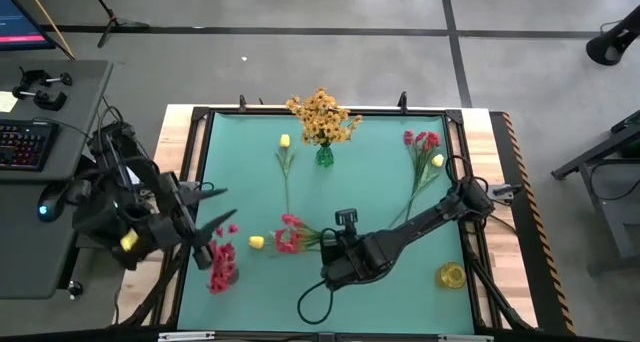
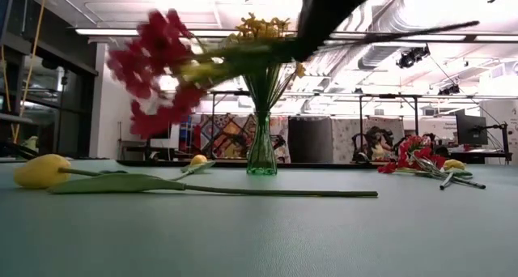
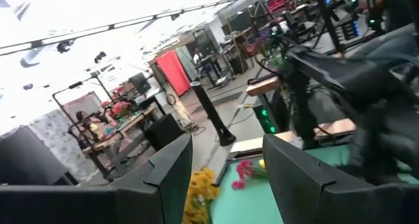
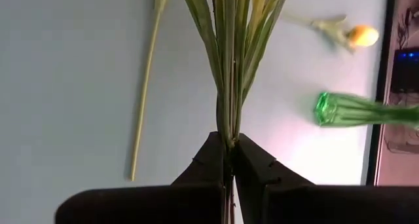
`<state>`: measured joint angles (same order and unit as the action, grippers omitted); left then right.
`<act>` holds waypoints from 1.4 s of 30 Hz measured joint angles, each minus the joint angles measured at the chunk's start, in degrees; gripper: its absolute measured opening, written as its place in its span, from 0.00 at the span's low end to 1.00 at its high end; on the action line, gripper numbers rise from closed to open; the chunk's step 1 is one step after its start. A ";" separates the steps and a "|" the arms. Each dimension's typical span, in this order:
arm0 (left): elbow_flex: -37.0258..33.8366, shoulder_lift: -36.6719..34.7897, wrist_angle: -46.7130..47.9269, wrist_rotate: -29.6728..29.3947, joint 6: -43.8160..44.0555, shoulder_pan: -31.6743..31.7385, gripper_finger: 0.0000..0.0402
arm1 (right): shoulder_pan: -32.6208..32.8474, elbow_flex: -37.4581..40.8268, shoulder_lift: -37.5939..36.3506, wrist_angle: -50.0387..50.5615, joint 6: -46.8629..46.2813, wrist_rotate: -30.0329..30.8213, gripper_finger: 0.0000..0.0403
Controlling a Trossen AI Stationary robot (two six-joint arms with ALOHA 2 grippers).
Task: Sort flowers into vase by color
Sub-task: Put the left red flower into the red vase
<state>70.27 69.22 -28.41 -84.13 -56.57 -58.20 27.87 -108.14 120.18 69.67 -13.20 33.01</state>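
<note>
High view shows my right gripper [image 1: 322, 240] over the near middle of the green table [image 1: 380, 182]. Its fingers are closed on the green stems of a red flower bunch [image 1: 290, 234]. From above, the bunch lies about level, with its long axis across the table: blooms toward my left arm, stems toward my wrist.

My right wrist view adds what the top camera cannot: the two dark fingers [image 4: 255, 168] pinch the stems tight, with no gap between them, and the stems run straight away from the fingers. It also shows the green vase [image 4: 360, 111] off to one side.

From the low view I learn that the bunch is in the air, above the table. The red blooms [image 2: 158, 70] hang a little lower than the stems there, so the bunch tilts slightly down at the bloom end. A yellow tulip [image 2: 40, 171] lies flat on the table in front, its stem pointing to the picture's right. Behind it the green vase stands upright at the far middle and holds the orange-yellow flowers [image 2: 263, 27].

My left gripper [image 1: 215, 217] is moving at the table's left edge, its fingers spread apart and holding nothing. Another red bunch [image 1: 222, 265] stands in a vase just beside it, and a third [image 1: 421, 142] lies at the far right.
</note>
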 joint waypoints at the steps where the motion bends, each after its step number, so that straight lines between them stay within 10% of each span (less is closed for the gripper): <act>1: 0.66 -0.16 0.04 0.00 -0.88 0.36 0.43 | 0.10 1.07 0.00 0.15 -0.36 -0.07 0.00; 14: -8.95 -12.35 6.30 12.24 9.06 7.29 0.43 | 1.23 29.52 -14.84 -15.22 -12.22 -3.62 0.00; 24: -20.61 -22.23 6.04 24.94 19.00 17.09 0.43 | 0.89 58.17 -39.37 -85.60 10.96 14.54 0.00; 31: -23.30 -22.21 4.92 35.40 23.77 26.16 0.43 | -7.52 65.07 -38.79 -126.01 26.51 -4.89 0.00; 42: -23.74 -13.02 4.91 53.40 35.56 36.98 0.44 | -16.83 52.98 -28.24 -125.80 24.52 -20.32 0.00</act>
<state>46.52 56.21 -23.50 -30.73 -21.02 -21.22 11.05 -55.16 91.94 -56.13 11.32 12.70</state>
